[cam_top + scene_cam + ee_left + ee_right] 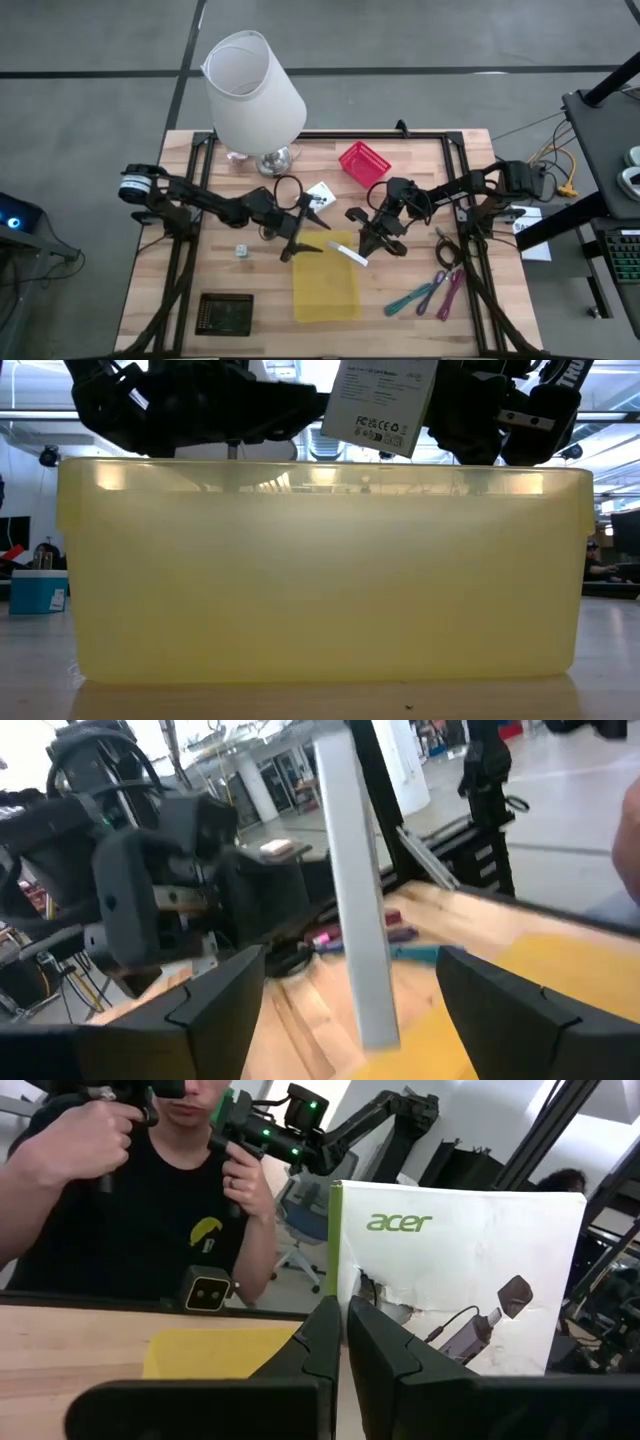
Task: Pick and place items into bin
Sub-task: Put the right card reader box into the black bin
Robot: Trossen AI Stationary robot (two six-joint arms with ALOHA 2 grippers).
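Note:
A flat white acer box (pixel 470 1270) stands on edge in my right gripper (pixel 345 1312), which is shut on it. In the high view the box (pixel 348 253) hangs over the far end of the yellow bin (pixel 325 285). In the low view it (pixel 380 400) is tilted above the bin's rim (pixel 320 472). My left gripper (pixel 350 958) is open, with one finger on either side of the box (pixel 355 910) and neither touching it. On the table lie a black coiled cable (pixel 288 188), a white card (pixel 320 193), a small cube (pixel 241 251) and teal and pink strips (pixel 430 295). My right gripper pinches the box between its two fingers at the lower corner by the green side edge (pixel 337 1280). The fingers themselves hide the exact spot. The box stands upright above the fingers, lifted clear over the bin.
The big white lamp (pixel 255 85) stands at the far left and a red basket (pixel 363 163) at the far middle. A black tray (pixel 224 313) lies near left and another cable (pixel 447 250) under the right arm. A person (pixel 150 1190) holds controllers beyond the table.

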